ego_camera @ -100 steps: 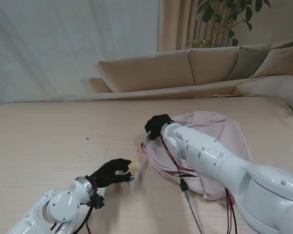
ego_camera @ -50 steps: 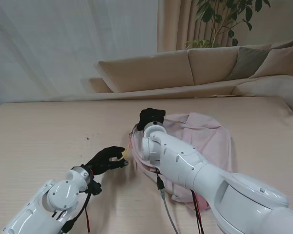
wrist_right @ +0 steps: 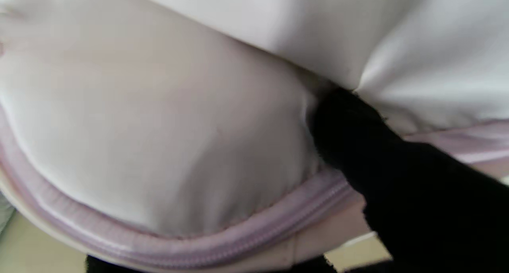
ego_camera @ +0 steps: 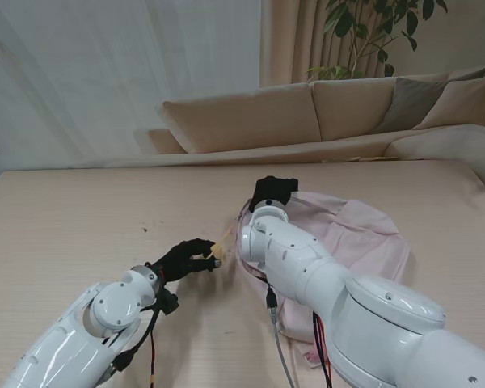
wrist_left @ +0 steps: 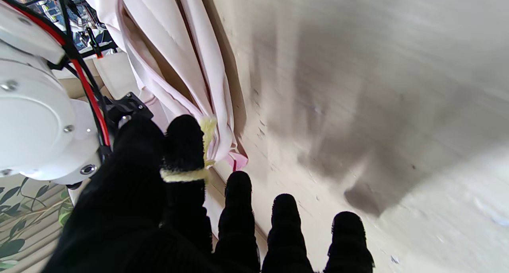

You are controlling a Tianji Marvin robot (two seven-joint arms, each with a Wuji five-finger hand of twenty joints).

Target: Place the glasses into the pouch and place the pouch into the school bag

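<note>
**Handling the bag and the yellow tab**

The bag (ego_camera: 352,230) is pink, soft and unstructured. It lies on the table (ego_camera: 81,218) to the right of centre, its fabric folded and slack. Judged from the folds, it is light, collapses under its own weight and gives no stiff edge to push against. The zipper band (wrist_right: 254,241) is the firmest line available, so it is the preferred hold for keeping the mouth open.

The right hand (ego_camera: 273,192) is at the bag's far left rim. In the right wrist view one black finger (wrist_right: 358,145) presses into the fabric at the opening, close to the zipper band. The fingers most likely pinch the cloth.

The left hand (ego_camera: 187,257) sits just left of the bag. One finger is hooked through a small yellow tab (wrist_left: 206,131) at the bag's edge; the other three fingers (wrist_left: 284,217) are extended and hold nothing. The tab is thin and limp, so it is likely to slip if pulled hard.

Neither the glasses nor the pouch can be made out in any view.
</note>
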